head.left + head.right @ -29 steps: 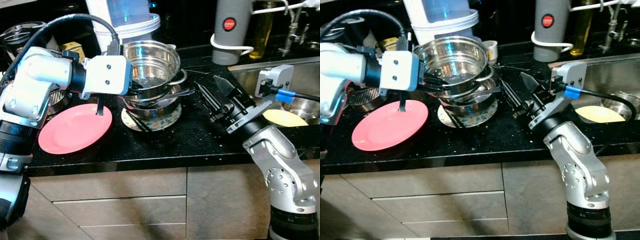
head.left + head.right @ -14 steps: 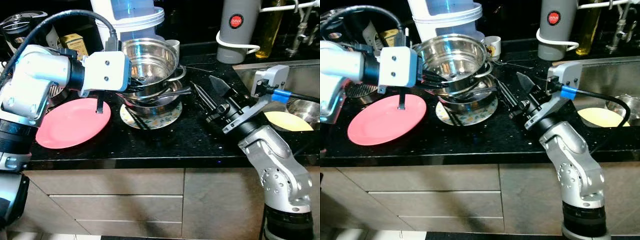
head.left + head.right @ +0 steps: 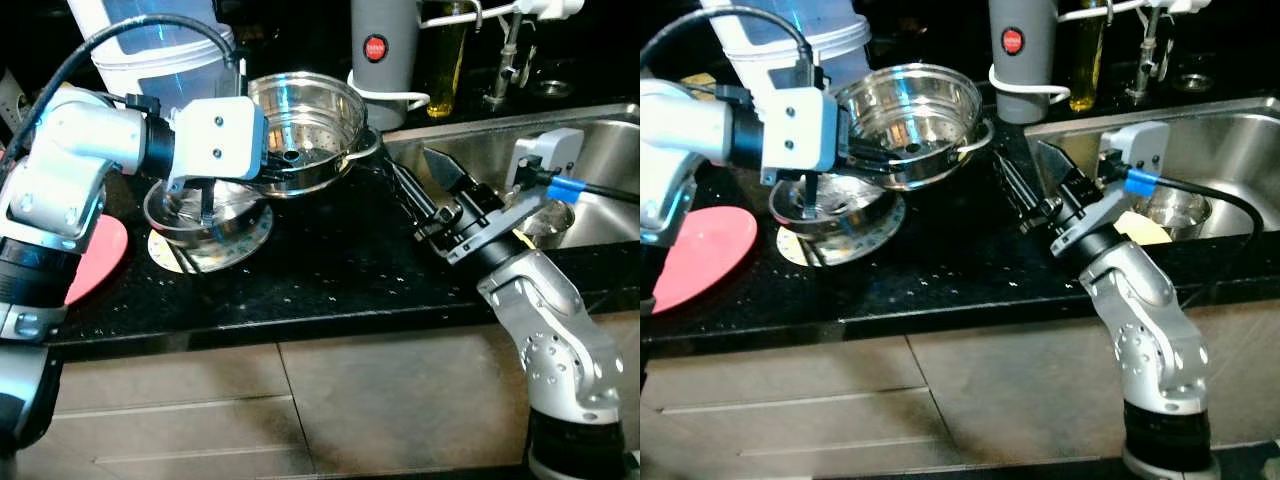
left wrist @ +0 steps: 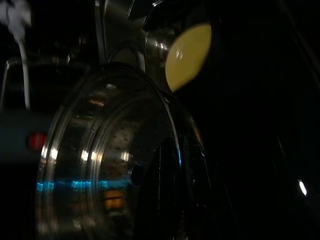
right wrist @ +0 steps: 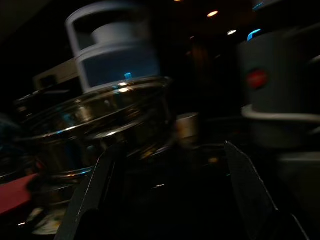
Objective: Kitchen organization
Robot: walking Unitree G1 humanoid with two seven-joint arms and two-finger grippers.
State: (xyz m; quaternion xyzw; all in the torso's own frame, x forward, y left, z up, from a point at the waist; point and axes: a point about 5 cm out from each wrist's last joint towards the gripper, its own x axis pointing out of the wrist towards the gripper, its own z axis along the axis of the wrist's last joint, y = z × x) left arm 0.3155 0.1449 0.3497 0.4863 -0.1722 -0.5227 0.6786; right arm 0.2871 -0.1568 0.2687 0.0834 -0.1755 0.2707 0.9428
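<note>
My left gripper is shut on the rim of a perforated steel strainer pot, holding it tilted in the air above the black counter, beside the sink. In the left wrist view the strainer pot sits close in front, with one dark finger across its rim. A second steel pot stays below it on a patterned plate. My right gripper hovers open over the counter at the sink's near corner, empty. Its two fingers point toward the strainer pot.
A pink plate lies at the counter's left end. A white and blue container stands behind the pots. At the back stand a grey flask and an oil bottle. The sink holds a steel bowl and a yellow plate.
The view has swung, shifting the scene left. My left gripper has carried the strainer pot away from the lower pot, right toward the sink. The right arm keeps its pose.
</note>
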